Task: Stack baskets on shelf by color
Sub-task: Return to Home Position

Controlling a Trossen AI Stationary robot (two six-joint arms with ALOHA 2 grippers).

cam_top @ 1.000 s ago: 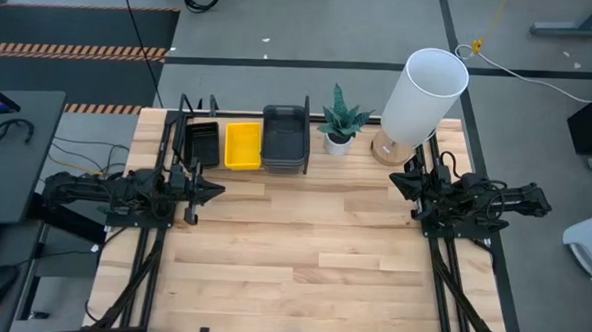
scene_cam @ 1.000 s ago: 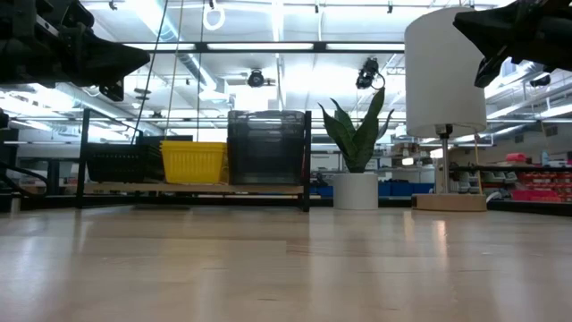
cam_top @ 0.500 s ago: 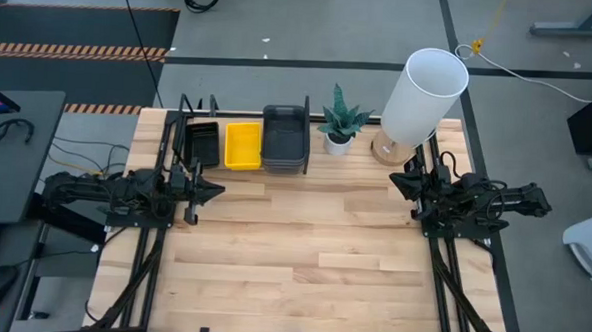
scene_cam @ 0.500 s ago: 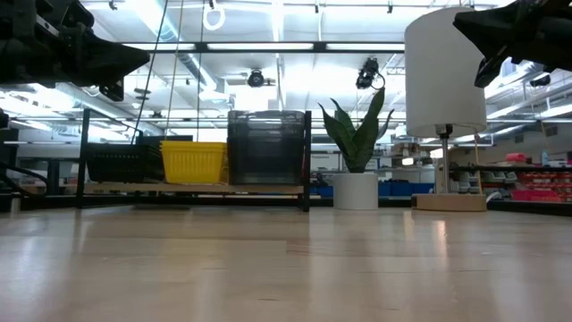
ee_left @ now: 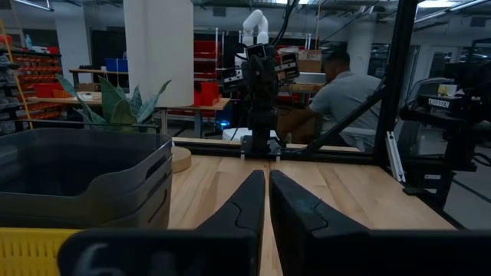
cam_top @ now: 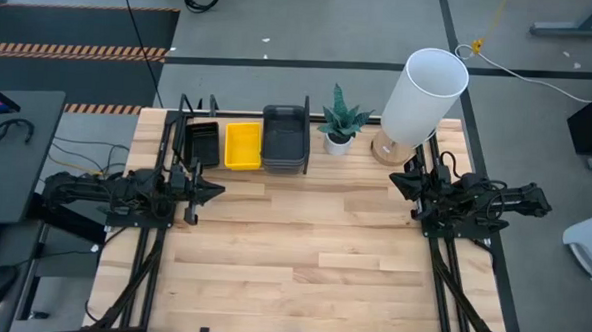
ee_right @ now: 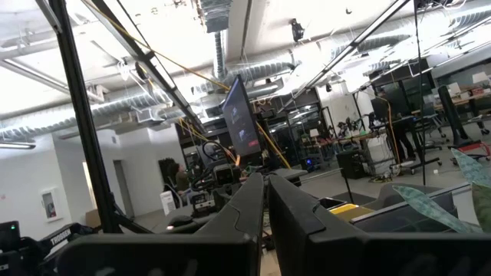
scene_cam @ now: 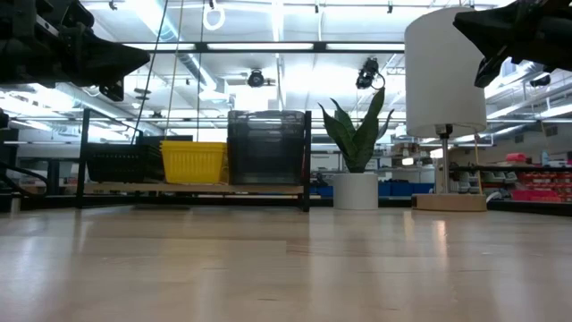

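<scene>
On the shelf [cam_top: 244,169] at the table's far edge the baskets stand in three stacks: black slatted [cam_top: 204,142] on the left, yellow [cam_top: 243,145] in the middle, dark grey [cam_top: 284,137] on the right. The low view shows the black [scene_cam: 123,165], yellow [scene_cam: 192,162] and tall grey stack [scene_cam: 267,147] resting on the wooden board. My left gripper [cam_top: 218,191] hovers shut at the table's left side, in front of the shelf. My right gripper [cam_top: 396,183] hovers shut at the right side, near the lamp. Each touches nothing.
A white plant pot with a green plant [cam_top: 339,126] stands right of the shelf. A large white cylinder lamp [cam_top: 423,96] on a wooden base sits at the far right corner. The wooden table top [cam_top: 312,247] lies bare between the arms. A person sits beyond the table [ee_left: 344,88].
</scene>
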